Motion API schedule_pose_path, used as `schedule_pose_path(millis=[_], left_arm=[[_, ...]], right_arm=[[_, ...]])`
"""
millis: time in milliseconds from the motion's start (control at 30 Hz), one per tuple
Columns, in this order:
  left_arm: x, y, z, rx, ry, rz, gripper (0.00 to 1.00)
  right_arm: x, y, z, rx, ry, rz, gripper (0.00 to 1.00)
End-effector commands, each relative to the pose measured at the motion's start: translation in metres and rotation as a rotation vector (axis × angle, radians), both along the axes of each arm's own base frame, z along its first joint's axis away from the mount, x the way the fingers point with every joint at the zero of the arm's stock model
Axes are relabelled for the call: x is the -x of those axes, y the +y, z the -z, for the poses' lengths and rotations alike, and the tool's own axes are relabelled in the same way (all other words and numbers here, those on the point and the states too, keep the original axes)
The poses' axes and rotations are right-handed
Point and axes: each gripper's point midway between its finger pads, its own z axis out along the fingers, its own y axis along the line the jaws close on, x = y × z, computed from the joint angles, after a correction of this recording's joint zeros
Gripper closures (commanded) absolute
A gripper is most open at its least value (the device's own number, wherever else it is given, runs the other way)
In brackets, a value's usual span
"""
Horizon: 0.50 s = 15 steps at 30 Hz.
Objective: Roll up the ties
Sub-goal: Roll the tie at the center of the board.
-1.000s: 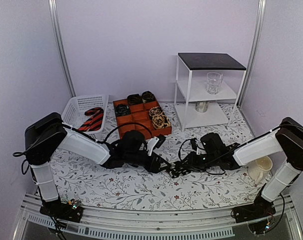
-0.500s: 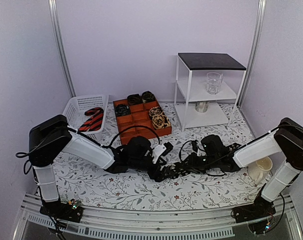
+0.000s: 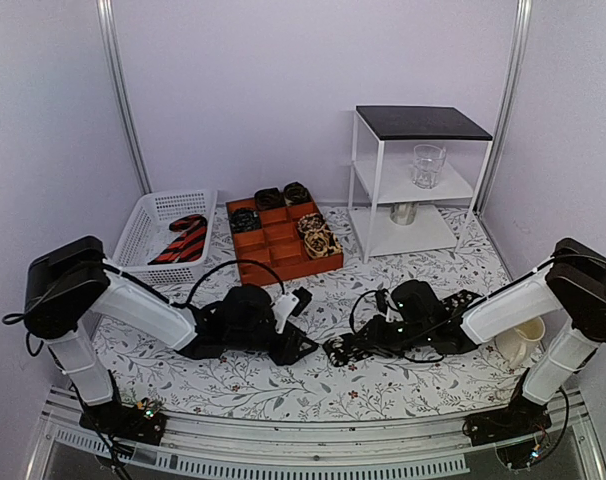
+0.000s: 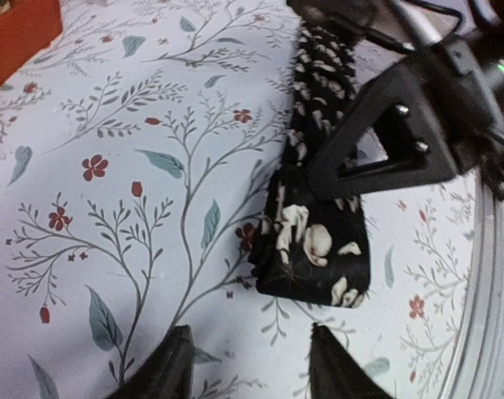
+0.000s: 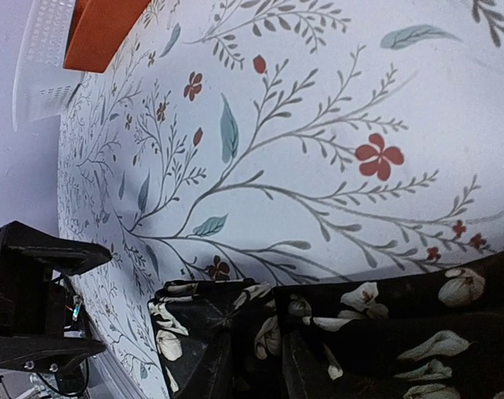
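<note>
A table under a white cloth printed with leaves and flowers, seen from above. Two arms reach in from the left and right and meet low over the middle of its near half. Between them a floral tie, black with pale blossoms, lies on the cloth with one end folded over in thick layers. The right tool is clamped narrowly on the floral tie, with fabric pinched between its fingers a little way back from the tie's blunt end. The left tool stands just short of that end, its fingers parted over bare cloth and holding nothing.

In the left wrist view the tie's end lies near the metal rail along the near table edge. On the tie's other side the cloth is open as far as the corner of an orange tray.

From above, the tray sits at the back centre, well apart from both tools, with rolled ties in several compartments. A white basket just beside it at the back left holds a striped tie, red and black. A white shelf carrying a glass stands at the back right. A cream cup sits near the right table edge, beside the right arm. A band of open cloth lies between the arms and the tray, and a narrower one between the arms and the rail
</note>
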Motion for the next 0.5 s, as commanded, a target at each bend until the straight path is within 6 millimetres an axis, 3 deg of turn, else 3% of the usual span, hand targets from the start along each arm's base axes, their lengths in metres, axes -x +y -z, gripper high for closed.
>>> schedule_pose_path(millis=[0,233,467], left_arm=[[0.028,-0.003,-0.032,0.129,-0.028,0.089,0.33],[0.026,-0.029,-0.014,0.041,-0.074,0.142,0.2],[0.025,-0.046,0.011,-0.011,-0.094,0.225,0.18]], right_arm=[[0.004,0.001,0.014,0.04,0.04,0.036,0.79],[0.007,-0.001,0.013,0.03,0.026,0.029,0.79],[0.008,-0.002,0.014,0.029,0.029,0.03,0.79]])
